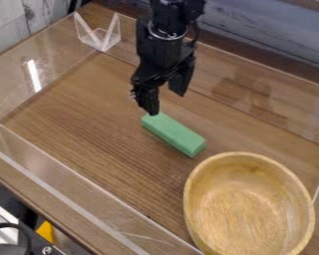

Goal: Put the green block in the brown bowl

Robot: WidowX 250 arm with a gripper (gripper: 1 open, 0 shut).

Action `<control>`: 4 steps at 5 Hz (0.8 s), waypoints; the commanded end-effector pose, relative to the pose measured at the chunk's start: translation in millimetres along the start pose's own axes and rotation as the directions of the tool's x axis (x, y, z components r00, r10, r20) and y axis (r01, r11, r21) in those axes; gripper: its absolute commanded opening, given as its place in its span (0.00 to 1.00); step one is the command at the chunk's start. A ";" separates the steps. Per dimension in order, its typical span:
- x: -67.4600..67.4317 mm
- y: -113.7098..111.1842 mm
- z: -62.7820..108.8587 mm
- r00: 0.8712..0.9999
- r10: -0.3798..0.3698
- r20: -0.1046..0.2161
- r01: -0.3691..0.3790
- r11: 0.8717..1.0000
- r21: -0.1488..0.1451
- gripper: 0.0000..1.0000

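The green block [173, 133] lies flat on the wooden table, slanting from upper left to lower right. My gripper [156, 96] hangs just above the block's upper-left end, pointing down, jaws open with nothing between them. It does not touch the block. The brown bowl [249, 204] sits empty at the lower right, a short way from the block's lower end.
Clear plastic walls [43, 159] fence the table on all sides. A small clear stand [99, 33] sits at the back left. Bare wood [83, 115] lies to the left of the block.
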State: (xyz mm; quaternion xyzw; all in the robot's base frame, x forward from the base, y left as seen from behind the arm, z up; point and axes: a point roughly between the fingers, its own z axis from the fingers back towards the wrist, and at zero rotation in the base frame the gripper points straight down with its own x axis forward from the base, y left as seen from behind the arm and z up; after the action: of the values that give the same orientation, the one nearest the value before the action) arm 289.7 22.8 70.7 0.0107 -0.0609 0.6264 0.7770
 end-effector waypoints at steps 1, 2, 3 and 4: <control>7.2 -3.6 5.3 0.999 0.047 0.012 -0.046 0.998 -0.038 1.00; 4.1 -6.2 6.5 0.989 0.145 0.014 -0.144 0.989 -0.017 1.00; 2.2 -9.5 6.3 0.974 0.226 0.021 -0.226 0.974 0.003 1.00; 4.7 -9.9 7.7 0.988 0.152 0.013 -0.152 0.988 0.007 1.00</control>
State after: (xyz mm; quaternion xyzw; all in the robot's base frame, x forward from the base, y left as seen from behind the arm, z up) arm 291.1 22.9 66.6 0.0293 -0.0463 0.6836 0.7278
